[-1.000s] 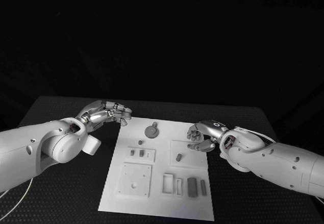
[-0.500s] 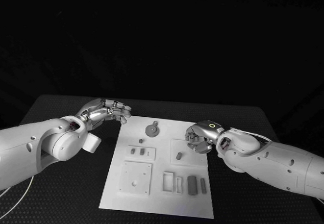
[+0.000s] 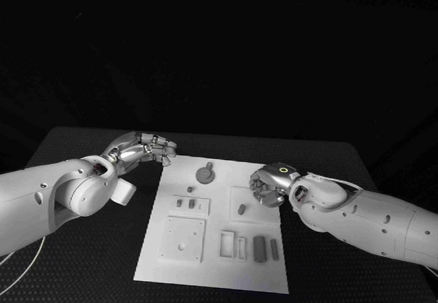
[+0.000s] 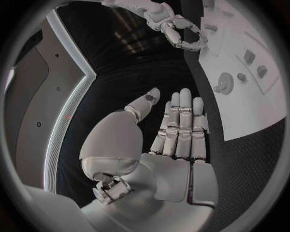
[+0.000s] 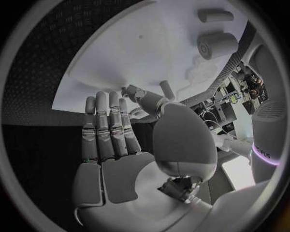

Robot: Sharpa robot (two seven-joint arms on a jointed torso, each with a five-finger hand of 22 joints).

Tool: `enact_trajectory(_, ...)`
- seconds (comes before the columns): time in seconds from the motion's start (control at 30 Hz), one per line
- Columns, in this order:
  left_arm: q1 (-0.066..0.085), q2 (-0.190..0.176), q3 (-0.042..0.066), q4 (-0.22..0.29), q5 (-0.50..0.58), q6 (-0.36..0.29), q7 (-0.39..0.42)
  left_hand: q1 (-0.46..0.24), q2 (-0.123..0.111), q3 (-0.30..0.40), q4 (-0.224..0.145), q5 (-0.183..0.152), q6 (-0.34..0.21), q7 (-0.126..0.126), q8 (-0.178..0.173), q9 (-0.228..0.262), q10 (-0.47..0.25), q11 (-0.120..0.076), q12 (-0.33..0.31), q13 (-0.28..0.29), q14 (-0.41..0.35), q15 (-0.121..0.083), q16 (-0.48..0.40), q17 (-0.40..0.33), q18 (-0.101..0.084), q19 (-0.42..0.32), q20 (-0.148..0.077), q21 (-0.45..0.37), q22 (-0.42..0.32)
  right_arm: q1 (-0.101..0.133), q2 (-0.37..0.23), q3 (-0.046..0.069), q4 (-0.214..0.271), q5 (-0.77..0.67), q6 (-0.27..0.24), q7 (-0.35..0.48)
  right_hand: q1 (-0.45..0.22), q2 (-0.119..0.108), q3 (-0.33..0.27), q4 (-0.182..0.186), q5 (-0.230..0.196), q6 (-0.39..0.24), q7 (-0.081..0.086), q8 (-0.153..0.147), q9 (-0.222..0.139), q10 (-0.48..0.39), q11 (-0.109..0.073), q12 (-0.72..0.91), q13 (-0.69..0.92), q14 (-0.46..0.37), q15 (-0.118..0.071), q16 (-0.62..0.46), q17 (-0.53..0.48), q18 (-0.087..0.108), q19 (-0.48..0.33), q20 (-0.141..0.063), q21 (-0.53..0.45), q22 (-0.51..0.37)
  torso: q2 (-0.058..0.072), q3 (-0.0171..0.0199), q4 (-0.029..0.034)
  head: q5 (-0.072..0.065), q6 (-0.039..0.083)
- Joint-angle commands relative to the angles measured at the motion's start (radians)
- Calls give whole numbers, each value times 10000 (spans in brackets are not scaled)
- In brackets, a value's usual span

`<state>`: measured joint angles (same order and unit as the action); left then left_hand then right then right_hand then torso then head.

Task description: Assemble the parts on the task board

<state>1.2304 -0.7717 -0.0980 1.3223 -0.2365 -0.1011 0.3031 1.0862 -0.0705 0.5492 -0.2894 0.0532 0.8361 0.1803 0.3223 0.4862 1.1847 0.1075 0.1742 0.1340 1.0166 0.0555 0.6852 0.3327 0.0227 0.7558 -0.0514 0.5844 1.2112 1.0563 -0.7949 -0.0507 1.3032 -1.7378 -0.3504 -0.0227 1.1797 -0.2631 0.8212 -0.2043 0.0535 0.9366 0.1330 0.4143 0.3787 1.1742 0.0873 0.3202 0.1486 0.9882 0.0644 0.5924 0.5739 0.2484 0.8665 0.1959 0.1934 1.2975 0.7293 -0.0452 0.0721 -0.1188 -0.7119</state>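
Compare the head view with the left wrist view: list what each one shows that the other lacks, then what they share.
Head view alone: the whole task board with its nearer parts, the square plate and the two dark bars near its front edge, and the black table around it.

Left wrist view alone: the inside of the left hand, its fingers straight and side by side, holding nothing.

Both: the left hand beside the board, the right hand over the board's right side, and the round part near the far edge.
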Motion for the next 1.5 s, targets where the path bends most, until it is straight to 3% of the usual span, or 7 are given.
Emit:
enact_trajectory(0.03,3,7,7,10,92,89,133,-88,-18,-64,23,-11,-69,-16,-32,-11,-21,49,-73,-18,56,-7,-45,17,150,18,72,-36,18,-8,6,-26,-20,-307,173,-107,-26,37,73,20,-52,80,-8,73,19,100,-19,-51,29,69,11,41,31,134,82,-24,50,23,-8,0,2,7,-34)
enact_trajectory(0.27,4,4,8,14,143,102,105,-102,-29,-92,21,-12,-127,5,-49,-25,-50,66,-113,-33,96,-16,-81,79,153,31,68,-50,31,-45,105,-84,-96,-355,110,-116,-18,54,140,33,-52,128,-35,98,39,154,-42,-55,87,107,-10,52,104,134,119,-41,65,56,1,2,0,-16,-45)
enact_trajectory(0.33,4,3,8,17,143,112,106,-99,-29,-97,20,-12,-144,11,-54,-29,-51,69,-121,-35,110,-21,-90,98,155,35,65,-53,36,-152,162,-108,-123,-373,138,-121,-29,64,168,41,-52,177,-57,123,57,205,-63,-49,135,149,-28,69,164,134,162,-56,84,84,-2,2,12,-18,-53)
enact_trajectory(0.73,4,-16,8,11,144,105,77,-106,-29,-120,22,-13,-196,31,-65,-41,-42,71,-138,-40,153,-36,-118,167,157,65,53,-53,57,-329,279,-117,-130,-564,118,-273,-72,166,214,20,-52,417,-141,258,194,316,-125,-23,401,230,-12,126,446,134,303,-111,135,169,-8,-2,11,-2,-117)
enact_trajectory(1.1,4,-24,8,11,144,126,37,-93,-37,-129,16,-12,-233,43,-74,-49,-34,69,-147,-42,169,-43,-144,210,158,76,45,-56,72,-352,270,-134,-42,-1095,310,-543,97,435,519,-198,-35,781,-295,431,421,619,-307,132,867,509,-174,276,889,134,628,-227,285,269,-15,2,-2,-44,-162)
enact_trajectory(1.37,4,-26,8,8,144,153,18,-62,-36,-122,9,-7,-248,47,-73,-52,-37,71,-158,-45,175,-46,-166,239,158,79,40,-62,82,-371,241,-139,66,-1088,-138,-544,209,319,908,-259,-26,944,-363,413,563,693,-357,123,1235,644,-230,207,1179,134,775,-280,370,289,-17,2,0,-57,-165)
enact_trajectory(1.5,4,-33,8,15,144,161,0,-59,-39,-123,10,-7,-254,50,-73,-53,-39,72,-163,-47,175,-46,-174,248,157,80,40,-65,84,-370,240,-139,48,-940,21,-622,148,267,984,-153,-37,900,-341,359,604,625,-329,54,1340,605,-207,115,1255,134,733,-262,347,277,-9,-6,10,-55,-166)
